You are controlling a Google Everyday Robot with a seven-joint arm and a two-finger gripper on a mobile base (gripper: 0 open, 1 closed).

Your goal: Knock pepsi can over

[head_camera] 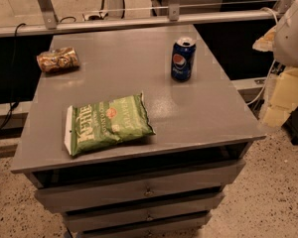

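Blue pepsi can (183,58) stands upright, well left of the tool (287,31) at the right edge; tool's grip: cannot tell.

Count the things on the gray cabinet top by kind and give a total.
Cans: 2 (pepsi can upright, brownish-gold can on its side)
Chip bags: 1 (green chip bag)
Total: 3
Gripper: partly in view, below the white arm part at the right edge.

Pepsi can (183,59): your dark-blue can, round red-white-blue logo, silver top
Pose: upright
Place: back of the tabletop (134,63), right of centre
Gripper: partly in your view
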